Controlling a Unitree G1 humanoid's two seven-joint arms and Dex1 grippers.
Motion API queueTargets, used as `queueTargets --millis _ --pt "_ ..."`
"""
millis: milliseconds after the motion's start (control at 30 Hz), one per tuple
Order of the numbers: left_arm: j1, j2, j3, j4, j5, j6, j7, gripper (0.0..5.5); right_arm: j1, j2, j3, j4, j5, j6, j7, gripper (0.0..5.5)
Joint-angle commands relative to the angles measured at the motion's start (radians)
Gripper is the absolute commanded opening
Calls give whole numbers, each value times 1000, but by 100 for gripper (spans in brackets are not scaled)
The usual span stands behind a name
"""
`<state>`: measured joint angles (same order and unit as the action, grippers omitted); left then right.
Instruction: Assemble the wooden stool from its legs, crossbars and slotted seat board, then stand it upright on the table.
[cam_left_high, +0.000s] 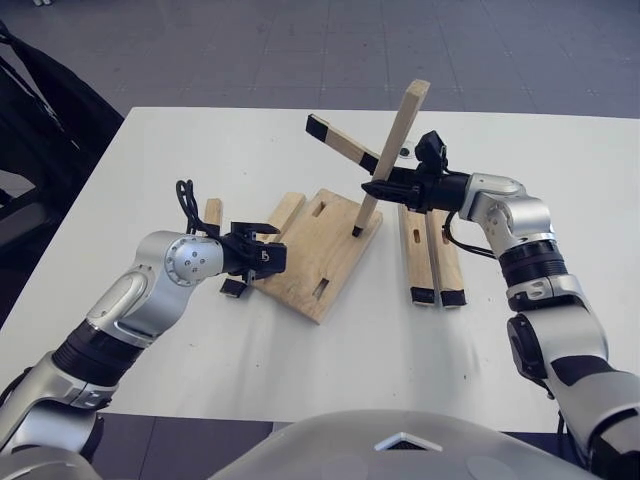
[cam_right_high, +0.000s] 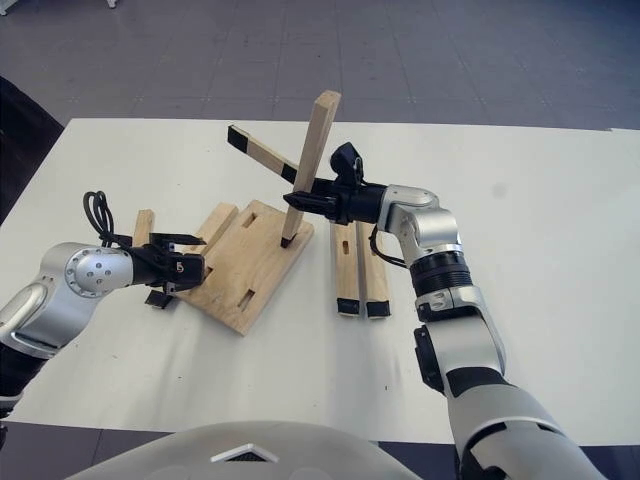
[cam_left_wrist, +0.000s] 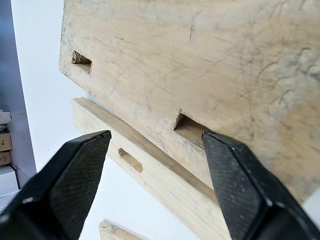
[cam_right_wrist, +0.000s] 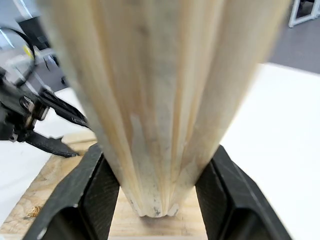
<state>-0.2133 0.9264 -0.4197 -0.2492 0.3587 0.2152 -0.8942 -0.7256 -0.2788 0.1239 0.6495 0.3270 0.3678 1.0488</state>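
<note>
Left eye view gives you the whole layout: the seat board (cam_left_high: 305, 250) lies near the middle of the table (cam_left_high: 200, 150), and its left part rests on a wooden strip (cam_left_high: 285, 212) that sticks out from under it. The right gripper (cam_left_high: 372, 188) holds a leg (cam_left_high: 403, 120) above the board's right side. The leg is tilted, with its top leaning away from you. Its black-tipped lower end is at the board's surface, but you cannot tell from here whether it sits in a slot. A crossbar (cam_left_high: 345, 143) crosses that leg and points up and to the left. Two more legs (cam_left_high: 415, 255) lie side by side on the table just right of the board. The left gripper (cam_left_high: 272, 250) is at the board's left edge. The right wrist view adds the grip itself: both fingers (cam_right_wrist: 90, 200) press against the sides of the leg, with the board right below its end. The left wrist view gives you what the head cameras cannot: the left fingers (cam_left_wrist: 75, 170) are partly open and hold nothing. Between them you see a slot in the board and, under the board's edge, the strip with a small notch of its own.
</note>
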Motion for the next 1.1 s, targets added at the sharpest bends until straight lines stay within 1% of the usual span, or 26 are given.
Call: queueTargets --millis 33,100,233,300,367,467,567,700,833,1100 --pt "39 -17 -22 25 15 2 -31 340 -29 -25 -4 79 -56 -27 -18 204" --pt "43 -22 -19 24 18 2 -33 340 -12 -29 25 39 -73 -42 -1 204" --pt "53 -38 -16 11 20 15 -32 340 139 -19 167 -187 -139 -74 31 204" --pt "58 -44 -15 5 21 21 -32 340 202 -14 193 -242 -135 -43 29 204" --pt "66 -48 -10 -1 22 25 -34 340 216 -7 185 -229 -126 -18 13 204" --pt "73 -56 -4 -9 24 35 -36 340 181 0 158 -167 -122 -9 -5 204" --pt "72 -71 -3 -18 26 47 -38 340 171 2 168 -145 -136 -31 -14 204" --pt "77 -80 0 -19 26 52 -39 340 144 34 127 -260 -68 38 -48 204" --pt "73 -92 1 -15 28 53 -43 340 108 22 97 -271 -62 58 -56 204" --pt "91 -103 3 -22 39 58 -42 340 161 -35 154 -203 -139 -32 -5 204"
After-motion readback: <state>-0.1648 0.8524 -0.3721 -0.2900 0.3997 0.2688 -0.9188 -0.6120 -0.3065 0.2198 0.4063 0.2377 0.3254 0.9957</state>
